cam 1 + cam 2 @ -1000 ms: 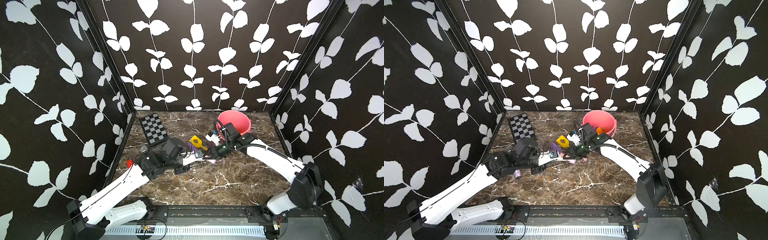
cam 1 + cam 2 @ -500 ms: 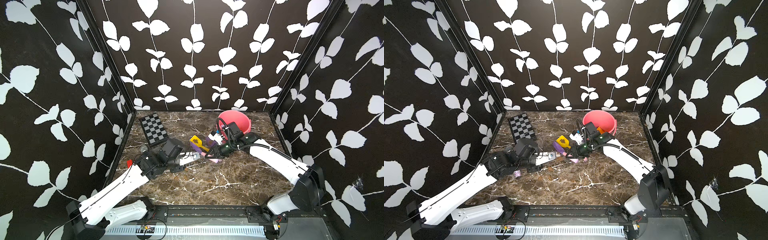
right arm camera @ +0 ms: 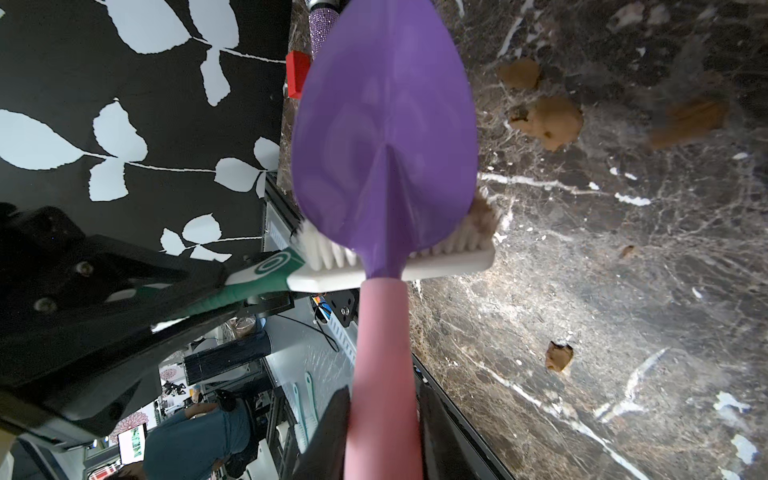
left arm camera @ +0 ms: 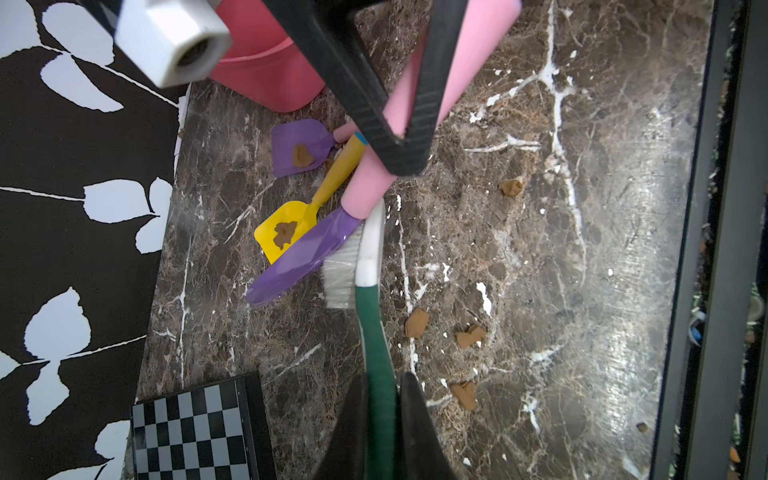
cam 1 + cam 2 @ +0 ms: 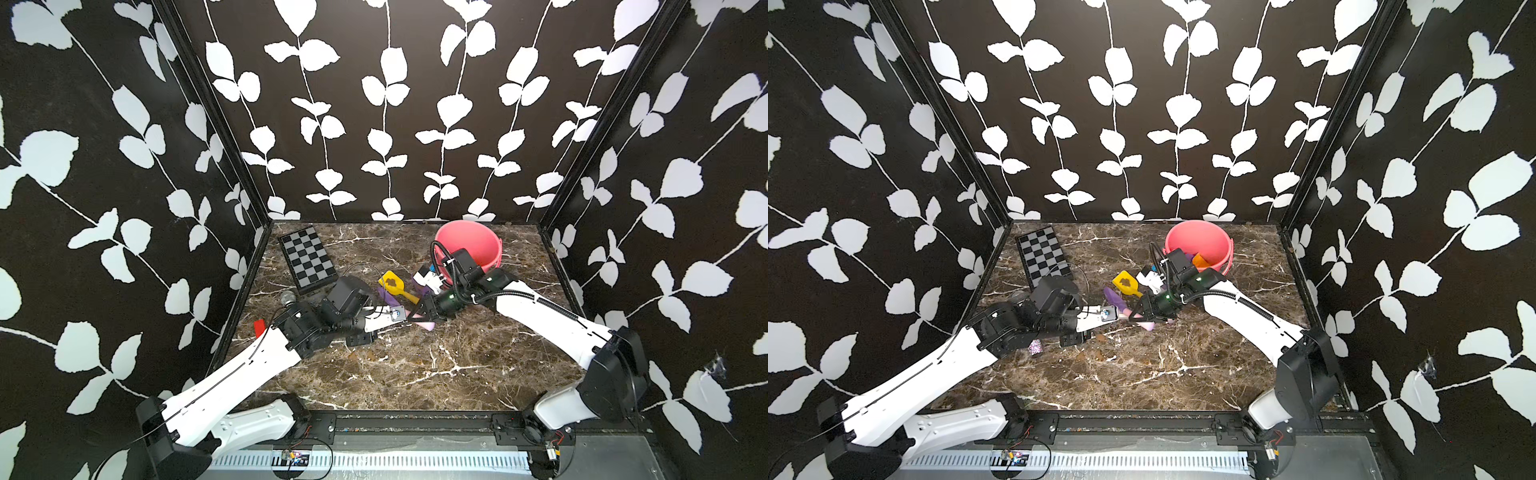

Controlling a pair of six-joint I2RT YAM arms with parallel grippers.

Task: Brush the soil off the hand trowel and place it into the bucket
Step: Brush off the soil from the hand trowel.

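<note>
Purple glossy plastic forms the pointed, leaf-shaped blade of the hand trowel (image 3: 386, 137). A raised rib runs down its middle, and its handle is smooth, round and pink. My right gripper (image 4: 405, 153) is clamped almost fully closed on that handle, one black finger on each side. My left gripper (image 4: 380, 415) is squeezed tight on the slim green handle of a brush (image 4: 370, 257) with a flat white head. Its stiff white bristles press against the blade just beside the neck. In a top view the trowel (image 5: 1115, 299) sits near the table's middle. Its long axis runs from the handle end at about 4 o'clock to the blade tip at about 10 o'clock. I cannot tell whether the tip touches the brown, white-veined marble tabletop (image 5: 415, 374). Crumbly brown clumps of soil (image 4: 417, 323) lie scattered on the marble beside the brush, and a little clings to the bristles. The round pink plastic bucket (image 5: 490, 249) stands upright at 1 o'clock, well apart from the blade. A small yellow plastic scoop (image 4: 286, 232) and a square purple spade (image 4: 299, 145), each smeared with soil, lie between the two. A black-and-white checkerboard (image 5: 307, 257) lies flat at 11 o'clock. Toward 6 o'clock the marble carries only crumbs as far as the black frame rail.
</note>
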